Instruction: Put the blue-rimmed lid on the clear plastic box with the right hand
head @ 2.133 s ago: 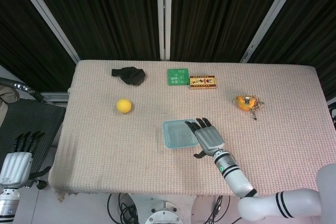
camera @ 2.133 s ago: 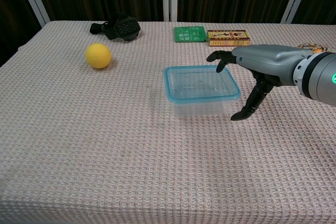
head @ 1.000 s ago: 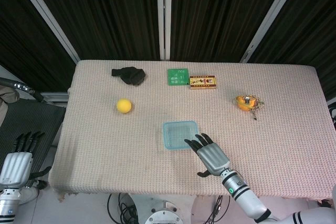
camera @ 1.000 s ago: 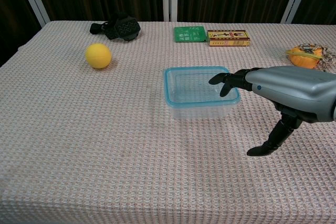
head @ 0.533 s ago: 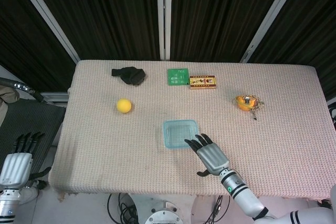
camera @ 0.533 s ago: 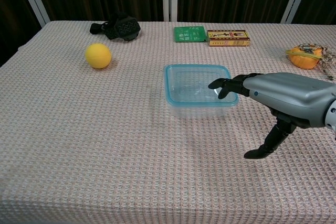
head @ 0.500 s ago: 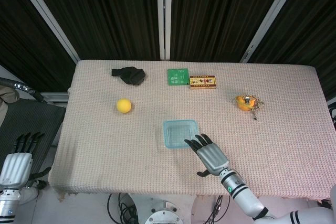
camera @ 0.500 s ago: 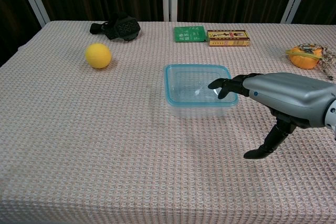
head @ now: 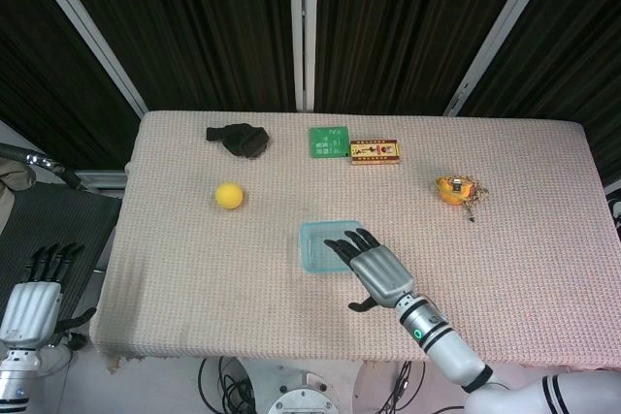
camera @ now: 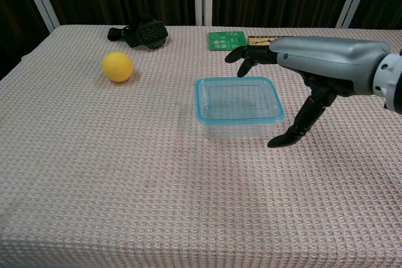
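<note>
The blue-rimmed lid (camera: 239, 100) lies flat on the clear plastic box (camera: 232, 128) near the table's middle. My right hand (camera: 314, 61) hovers over the box's right and far side with its fingers spread, holding nothing; the thumb points down beside the box's right wall. In the head view the same hand (head: 374, 270) covers the right part of the lid (head: 315, 244). My left hand (head: 34, 298) hangs off the table at the lower left, fingers apart and empty.
A yellow ball (camera: 117, 66) sits left of the box. At the back lie a black object (camera: 141, 32), a green card (camera: 227, 41) and a red-and-yellow packet (head: 375, 150). An orange item with keys (head: 453, 189) is at the right.
My right hand has risen and moved left and farther over the lidded box. The lid, box and left hand have stayed put.
</note>
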Motion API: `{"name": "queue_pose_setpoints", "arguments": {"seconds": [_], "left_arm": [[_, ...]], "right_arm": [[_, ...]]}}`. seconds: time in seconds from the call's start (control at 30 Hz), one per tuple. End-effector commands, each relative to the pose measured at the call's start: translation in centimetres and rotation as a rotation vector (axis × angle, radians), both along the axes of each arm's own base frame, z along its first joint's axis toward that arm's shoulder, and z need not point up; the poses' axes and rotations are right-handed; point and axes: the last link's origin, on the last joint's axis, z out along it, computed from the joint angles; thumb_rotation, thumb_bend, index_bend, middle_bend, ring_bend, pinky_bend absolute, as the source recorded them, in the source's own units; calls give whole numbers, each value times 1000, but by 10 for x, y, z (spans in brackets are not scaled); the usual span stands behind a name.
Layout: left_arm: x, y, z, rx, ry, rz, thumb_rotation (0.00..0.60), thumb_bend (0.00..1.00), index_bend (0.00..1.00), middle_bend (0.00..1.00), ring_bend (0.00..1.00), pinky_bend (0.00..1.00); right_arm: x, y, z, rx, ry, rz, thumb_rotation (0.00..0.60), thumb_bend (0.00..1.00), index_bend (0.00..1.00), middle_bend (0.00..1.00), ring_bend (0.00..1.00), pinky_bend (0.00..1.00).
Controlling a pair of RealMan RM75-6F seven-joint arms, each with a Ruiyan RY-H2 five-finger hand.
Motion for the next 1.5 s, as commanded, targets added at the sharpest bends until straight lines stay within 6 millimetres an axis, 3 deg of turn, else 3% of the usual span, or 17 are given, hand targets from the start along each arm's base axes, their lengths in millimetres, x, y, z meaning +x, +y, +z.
{"name": "queue_pose_setpoints", "arguments": {"seconds": [0.03,0.37,0.6,0.8,1.0,1.13,1.33,1.5], "left_arm": [[0,-1,0,1,1,4,600,0,97,71,0,0],[0,-2,1,-1,4,17,600,0,96,71,0,0],[-1,-1,0,-4,2,19,600,0,97,71,0,0],[0,2,2,6,-1,3,600,0,97,71,0,0],[3,8,2,19,1,-24,600,0,96,71,0,0],[8,12,5,38,10,-49,600,0,97,71,0,0],[11,12,9,58,26,-45,600,0,96,71,0,0],[15,9,10,67,33,-41,600,0,97,71,0,0]], "right_arm": [[22,-22,-17,38,42,23,600,0,0,116,0,0],[29,-43,-56,88,137,-15,600,0,0,114,0,0],[25,-40,-57,88,135,-25,600,0,0,121,0,0],[6,-32,-13,-39,51,-47,600,0,0,124,0,0],[-47,-14,47,-228,-17,-125,600,0,0,115,0,0],[-88,11,84,-386,-71,-155,600,0,0,81,0,0],[-152,50,116,-516,-100,-222,600,0,0,57,0,0],[-186,77,133,-574,-66,-281,600,0,0,23,0,0]]}}
